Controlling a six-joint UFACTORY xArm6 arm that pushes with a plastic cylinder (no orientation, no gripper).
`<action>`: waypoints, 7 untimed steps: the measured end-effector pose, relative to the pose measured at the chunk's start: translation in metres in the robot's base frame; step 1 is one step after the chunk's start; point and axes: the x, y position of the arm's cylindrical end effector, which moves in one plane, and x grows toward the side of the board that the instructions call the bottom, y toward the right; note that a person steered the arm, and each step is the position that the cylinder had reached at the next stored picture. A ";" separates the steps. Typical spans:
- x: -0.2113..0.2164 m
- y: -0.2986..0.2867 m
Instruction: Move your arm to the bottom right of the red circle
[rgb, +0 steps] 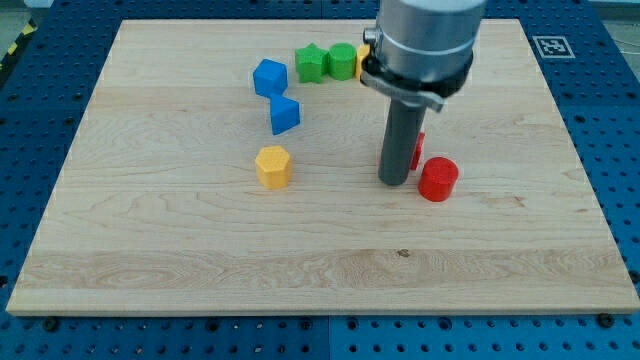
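The red circle (438, 179), a short red cylinder, stands on the wooden board (200, 260) right of centre. My dark rod comes down from the view's top, and my tip (394, 181) rests on the board just left of the red circle, close to it. A second red block (418, 150) shows as a sliver behind the rod, up and left of the circle; its shape is hidden.
A yellow hexagon block (272, 166) lies left of the tip. Two blue blocks (269, 77) (285, 114) sit above it. Two green blocks (312, 63) (341, 61) and a partly hidden yellow block (363, 62) sit near the board's top edge.
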 end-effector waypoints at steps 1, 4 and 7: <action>-0.029 0.003; 0.002 0.012; 0.068 0.047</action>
